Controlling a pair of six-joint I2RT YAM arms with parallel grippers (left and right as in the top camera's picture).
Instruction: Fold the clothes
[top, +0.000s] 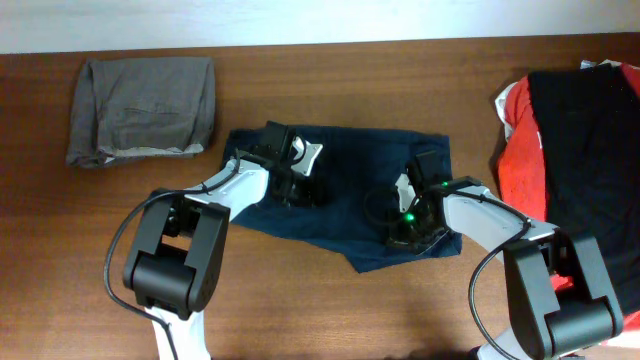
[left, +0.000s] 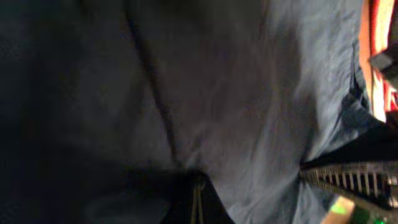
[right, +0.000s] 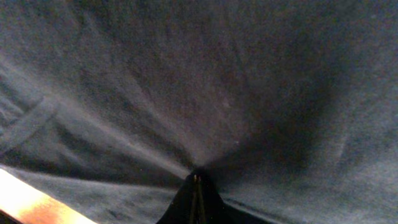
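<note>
Creased navy garment (right: 205, 81) lies spread mid-table (top: 330, 310), pinched shut in the right gripper (right: 196, 182), folds fanning from its tips, and clenched likewise by the left gripper (left: 198, 190), which is about to let go.

no readable text, labels, brands or numbers anywhere

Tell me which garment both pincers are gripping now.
The dark navy garment in the middle; the grey garment lies far left, the black garment and red-orange garment far right, all untouched.
</note>
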